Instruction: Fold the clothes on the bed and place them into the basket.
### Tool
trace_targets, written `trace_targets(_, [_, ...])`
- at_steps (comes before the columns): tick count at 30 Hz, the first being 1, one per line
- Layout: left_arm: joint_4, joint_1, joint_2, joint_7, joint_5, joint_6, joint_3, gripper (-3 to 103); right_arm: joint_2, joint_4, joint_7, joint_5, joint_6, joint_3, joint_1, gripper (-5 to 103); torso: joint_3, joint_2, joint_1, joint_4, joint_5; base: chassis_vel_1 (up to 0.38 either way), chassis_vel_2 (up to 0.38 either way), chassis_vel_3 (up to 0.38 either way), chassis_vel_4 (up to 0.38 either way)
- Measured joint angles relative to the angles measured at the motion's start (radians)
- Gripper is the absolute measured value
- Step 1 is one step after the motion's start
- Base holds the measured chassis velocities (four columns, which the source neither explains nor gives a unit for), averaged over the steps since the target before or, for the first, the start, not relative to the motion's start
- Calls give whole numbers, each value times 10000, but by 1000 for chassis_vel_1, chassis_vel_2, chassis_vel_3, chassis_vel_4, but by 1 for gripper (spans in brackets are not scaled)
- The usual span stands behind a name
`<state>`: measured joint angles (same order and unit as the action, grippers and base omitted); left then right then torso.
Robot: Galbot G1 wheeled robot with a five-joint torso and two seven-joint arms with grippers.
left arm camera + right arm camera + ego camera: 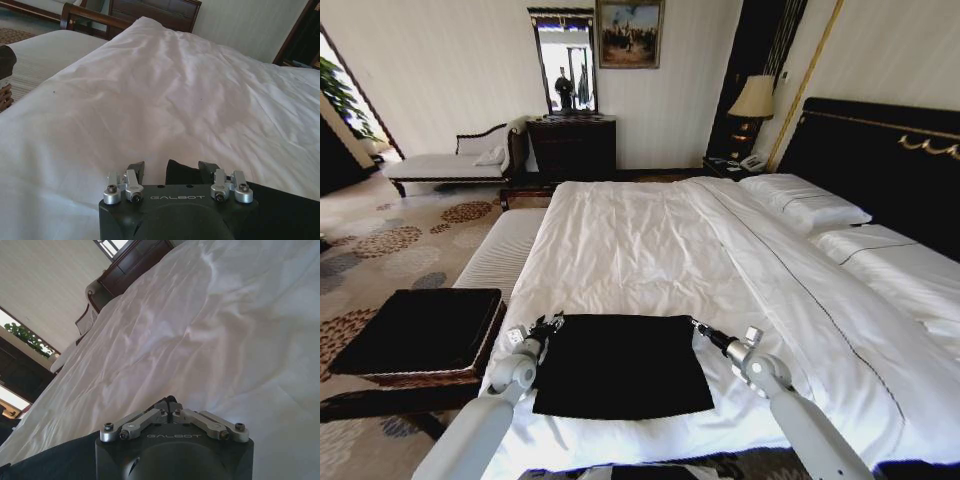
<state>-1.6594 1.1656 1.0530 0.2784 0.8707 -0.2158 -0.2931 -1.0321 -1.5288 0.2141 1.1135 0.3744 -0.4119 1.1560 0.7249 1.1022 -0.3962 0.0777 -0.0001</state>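
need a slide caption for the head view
Both grippers, left and right, at the far corners of a folded black T-shirt on the bed, basket to its left.

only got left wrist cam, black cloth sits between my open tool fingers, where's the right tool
observer: the right tool is at the far right corner of the T-shirt, opposite the left tool at the far left corner.
operator: is it shut
observer: yes, the right wrist view shows its fingers closed together; whether they pinch cloth I can't tell.
operator: where's the basket
observer: the basket stands off the left side of the bed, next to the left arm.
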Motion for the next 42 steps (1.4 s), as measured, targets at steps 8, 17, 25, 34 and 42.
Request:
trace_targets(8, [289,-139,80,-45,56,-93,35,36,-6,-17,-44,52,13,-10,27,0,-1,0,0,0,1,0,0,0,0])
trace_targets(17, [308,-152,117,-25,56,-63,45,2,28,-127,-98,128,29,-84,87,0,-1,0,0,2,0,0,0,0,0])
trace_targets(25, [-46,71,37,-69,-95,-16,-2,0,25,-294,-122,145,32,-87,127,0,-1,1,0,1,0,0,0,0,0])
trace_targets(34, [-1118,346,-157,-49,96,129,-351,0,172,-1214,-238,253,42,-350,392,0,-1,0,0,1,1,0,0,0,0])
trace_targets(42, [-2801,865,-589,70,260,292,-914,0,492,-2852,-479,575,42,-1149,837,0,-1,0,1,1,-1,0,0,0,0])
